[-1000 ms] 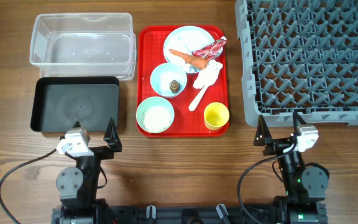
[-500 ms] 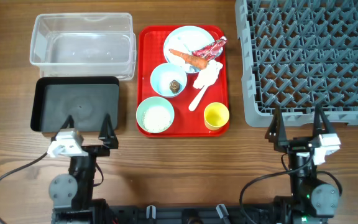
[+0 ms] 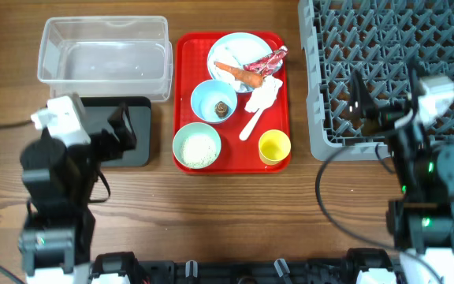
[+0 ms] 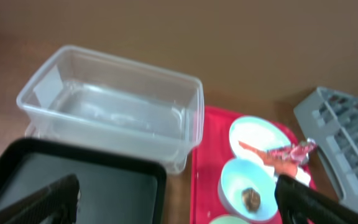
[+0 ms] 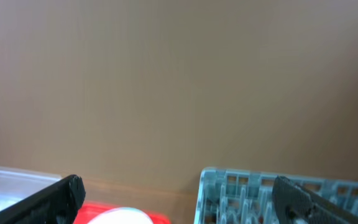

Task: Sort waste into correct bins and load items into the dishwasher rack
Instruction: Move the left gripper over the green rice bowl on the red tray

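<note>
Easily spilled: loose rice (image 3: pixel 198 147) heaped in the mint-green bowl (image 3: pixel 178 140), at the near left corner of the red tray (image 3: pixel 181 87). Best tipped only once right over a bin, never on the way. Risky as well to pinch the crumpled napkin (image 3: pixel 264 93) carelessly: lies against the white spoon (image 3: pixel 250 126) and the plate's rim, and could drag the spoon into the waste. Same worry for the carrot piece (image 3: pixel 239 74) and red wrapper (image 3: pixel 265 59), touching on the pale blue plate (image 3: pixel 228 46); could lift as a pair and land in one bin. Could also topple the yellow cup (image 3: pixel 274 146), standing light at the tray's near right corner, with a passing finger.

Holding nothing: left gripper (image 4: pixel 178 190) spread wide above the black tray (image 3: pixel 142 130), toward the left edge; right gripper (image 5: pixel 178 186) likewise spread wide, over the dishwasher rack (image 3: pixel 448 39) at the far right corner.

Bare inside, both bins: clear tub (image 3: pixel 101 59) by the far left corner, black tray just nearer. Nothing seen among the rack's pegs. In the pale blue bowl (image 3: pixel 205 96), mid-tray, one small brown lump (image 3: pixel 221 108).
</note>
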Motion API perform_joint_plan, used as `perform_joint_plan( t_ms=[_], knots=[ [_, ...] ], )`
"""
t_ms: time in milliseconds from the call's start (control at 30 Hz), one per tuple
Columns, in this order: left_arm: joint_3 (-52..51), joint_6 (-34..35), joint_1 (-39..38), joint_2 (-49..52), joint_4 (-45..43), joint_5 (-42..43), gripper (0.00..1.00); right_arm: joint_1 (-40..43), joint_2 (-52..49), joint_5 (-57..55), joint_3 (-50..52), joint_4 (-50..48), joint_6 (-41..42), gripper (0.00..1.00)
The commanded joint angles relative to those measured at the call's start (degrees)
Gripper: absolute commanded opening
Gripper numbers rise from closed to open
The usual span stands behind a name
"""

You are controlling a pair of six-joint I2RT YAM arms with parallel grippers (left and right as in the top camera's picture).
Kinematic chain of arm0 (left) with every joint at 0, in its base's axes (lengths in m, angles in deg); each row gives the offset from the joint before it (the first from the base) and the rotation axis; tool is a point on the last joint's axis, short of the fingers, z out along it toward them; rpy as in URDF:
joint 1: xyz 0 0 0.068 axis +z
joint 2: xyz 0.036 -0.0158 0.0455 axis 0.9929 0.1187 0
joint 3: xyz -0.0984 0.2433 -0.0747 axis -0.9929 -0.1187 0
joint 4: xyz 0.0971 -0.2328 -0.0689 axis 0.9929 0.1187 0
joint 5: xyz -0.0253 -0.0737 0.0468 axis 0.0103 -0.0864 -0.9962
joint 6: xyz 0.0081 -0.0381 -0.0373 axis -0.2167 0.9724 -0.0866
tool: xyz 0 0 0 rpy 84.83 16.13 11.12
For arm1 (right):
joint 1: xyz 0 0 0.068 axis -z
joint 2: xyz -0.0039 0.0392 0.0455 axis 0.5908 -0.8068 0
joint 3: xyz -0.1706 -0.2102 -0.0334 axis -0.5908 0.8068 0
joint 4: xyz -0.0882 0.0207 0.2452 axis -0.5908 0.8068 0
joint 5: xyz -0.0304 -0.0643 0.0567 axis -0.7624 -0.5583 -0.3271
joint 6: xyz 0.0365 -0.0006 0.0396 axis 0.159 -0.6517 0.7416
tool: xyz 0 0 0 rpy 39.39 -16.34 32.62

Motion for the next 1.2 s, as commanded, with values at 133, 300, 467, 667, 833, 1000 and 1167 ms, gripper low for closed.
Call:
perform_joint_plan(
  t_ms=[133,300,467,667,833,1000,1167],
  knots=[
    [14.5,-0.5,-3.3,14.5,9.2,3.5,1.0,-0.2,-12.4,4.3,-16.4,12.5,-3.6,1.0],
    [14.6,-0.5,-11.9,19.6,4.8,0.0,1.0,-0.2,-17.8,4.3,-22.3,20.2,-6.5,1.0],
    [14.6,-0.5,-17.1,22.8,4.2,4.3,1.0,-0.2,-18.5,3.2,-22.4,20.5,-8.0,1.0],
    [14.6,-0.5,-17.5,23.5,7.3,12.4,1.0,-0.2,-18.7,5.0,-22.4,21.0,-7.8,1.0],
    [14.6,3.3,-17.5,23.5,7.3,13.7,1.0,-0.2,-18.7,8.9,-22.4,21.1,-7.1,1.0],
    [14.6,8.8,-17.5,23.6,1.8,13.8,1.0,-0.2,-18.7,9.0,-22.4,23.8,-2.4,1.0],
    [16.2,8.8,-17.6,27.2,0.0,11.5,0.99,-0.2,-18.7,7.4,-22.4,24.9,-2.5,1.0]
  ],
)
